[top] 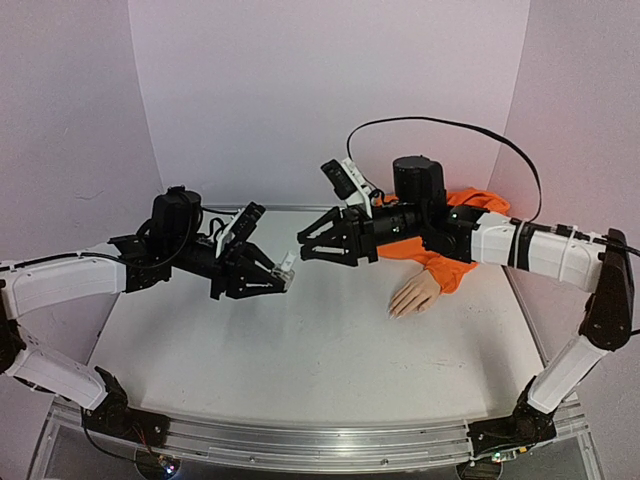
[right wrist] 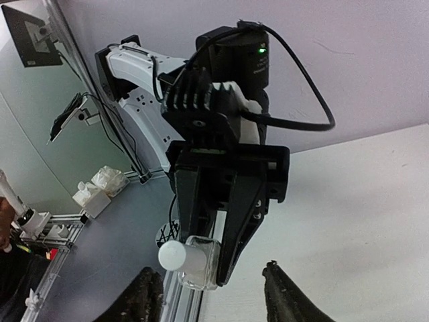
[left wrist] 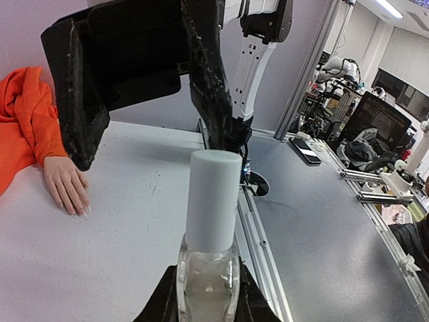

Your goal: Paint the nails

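Note:
My left gripper (top: 282,275) is shut on a small clear bottle (left wrist: 208,282) with a white cap (left wrist: 213,201), held above the table with the cap pointing at the right arm. My right gripper (top: 303,243) stands open just in front of the cap, and its black fingers (left wrist: 208,80) loom to either side beyond it. In the right wrist view the bottle (right wrist: 198,265) sits ahead of that gripper (right wrist: 214,298), not touched by either finger. The mannequin hand (top: 415,295) lies palm down in its orange sleeve (top: 455,255), with the nails (left wrist: 82,212) facing the table's front.
The orange fabric (left wrist: 23,127) is bunched at the back right of the white table (top: 300,350). A black cable (top: 450,125) loops above the right arm. An aluminium rail (top: 300,445) runs along the near edge.

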Available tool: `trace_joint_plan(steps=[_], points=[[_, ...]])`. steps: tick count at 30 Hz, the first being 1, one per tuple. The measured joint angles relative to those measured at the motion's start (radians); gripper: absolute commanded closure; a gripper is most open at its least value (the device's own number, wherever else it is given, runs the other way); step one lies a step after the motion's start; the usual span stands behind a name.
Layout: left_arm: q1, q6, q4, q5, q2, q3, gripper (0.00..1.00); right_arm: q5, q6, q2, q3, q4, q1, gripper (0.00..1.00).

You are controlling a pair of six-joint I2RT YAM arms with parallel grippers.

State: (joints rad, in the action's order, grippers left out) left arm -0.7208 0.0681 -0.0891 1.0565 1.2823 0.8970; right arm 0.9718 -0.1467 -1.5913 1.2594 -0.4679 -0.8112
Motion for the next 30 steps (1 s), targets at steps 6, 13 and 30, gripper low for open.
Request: trace_joint_plan(steps=[6, 13, 30], points=[[0.000, 0.000, 0.001, 0.011, 0.002, 0.000, 1.00, 0.038, 0.000, -0.048, 0.047, -0.019, -0.029, 0.63], [0.000, -0.010, 0.001, 0.015, 0.002, 0.000, 1.00, 0.060, 0.001, -0.050, 0.049, -0.020, -0.055, 0.67], [0.000, -0.015, 0.002, 0.029, 0.002, 0.000, 1.00, 0.058, 0.005, -0.079, 0.063, -0.035, -0.066, 1.00]])
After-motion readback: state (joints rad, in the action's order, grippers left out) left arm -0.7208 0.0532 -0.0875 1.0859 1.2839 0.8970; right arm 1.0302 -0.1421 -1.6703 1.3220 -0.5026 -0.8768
